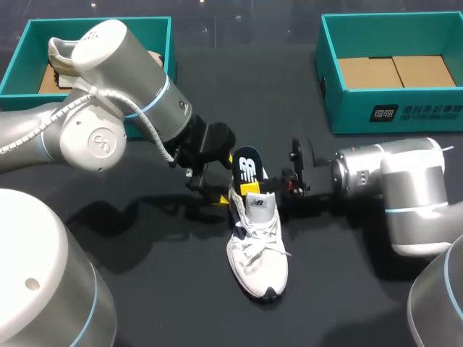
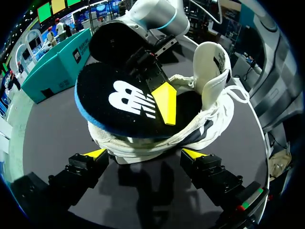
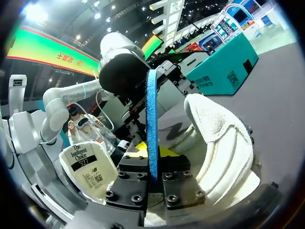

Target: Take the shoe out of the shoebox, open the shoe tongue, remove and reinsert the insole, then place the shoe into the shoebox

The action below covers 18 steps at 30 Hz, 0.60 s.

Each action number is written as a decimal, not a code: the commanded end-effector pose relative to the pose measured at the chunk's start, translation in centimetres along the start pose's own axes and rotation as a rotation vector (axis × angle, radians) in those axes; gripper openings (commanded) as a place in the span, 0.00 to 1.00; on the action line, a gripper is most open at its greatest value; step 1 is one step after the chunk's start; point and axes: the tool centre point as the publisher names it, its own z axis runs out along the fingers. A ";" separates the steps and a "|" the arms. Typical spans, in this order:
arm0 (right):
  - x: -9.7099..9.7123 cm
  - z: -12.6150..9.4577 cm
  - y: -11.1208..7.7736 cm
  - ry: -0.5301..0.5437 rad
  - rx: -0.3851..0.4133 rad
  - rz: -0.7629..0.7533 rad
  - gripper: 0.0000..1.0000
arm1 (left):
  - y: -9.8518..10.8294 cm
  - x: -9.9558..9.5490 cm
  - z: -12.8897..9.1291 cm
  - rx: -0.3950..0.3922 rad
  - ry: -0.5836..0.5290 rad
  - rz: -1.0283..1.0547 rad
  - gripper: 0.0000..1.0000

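Note:
A white shoe [image 1: 257, 249] lies on the black table, toe toward the front edge. Its black insole [image 1: 247, 166], with a white logo and a blue edge, stands up out of the heel opening. My right gripper [image 1: 253, 188] comes in from the right and is shut on the insole [image 3: 152, 114], seen edge-on between its fingers [image 3: 164, 151]. The tongue [image 3: 88, 167] stands up. My left gripper [image 2: 143, 155] is open, and its yellow tips are both beside the shoe's left side just below the insole [image 2: 119, 102]. In the head view the left gripper [image 1: 210, 194] sits left of the heel.
A teal shoebox [image 1: 18, 61] at the back left holds another shoe [image 1: 61, 56]. A second teal shoebox [image 1: 383, 112] stands at the back right with only cardboard inside. Both arms crowd the table's middle around the shoe.

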 end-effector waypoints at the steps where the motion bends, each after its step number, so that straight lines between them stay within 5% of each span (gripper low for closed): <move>1: 0.9 0.1 0.9 -0.013 0.020 -0.027 0.41 | 0.0 0.0 0.1 -0.001 0.000 0.001 1.00; 10: 1.4 0.3 1.9 -0.014 0.063 -0.086 0.40 | 0.0 0.0 0.1 -0.001 0.000 0.001 1.00; 18: 0.8 0.1 2.9 -0.001 0.064 -0.090 0.22 | 0.0 0.0 0.1 -0.001 0.000 0.001 1.00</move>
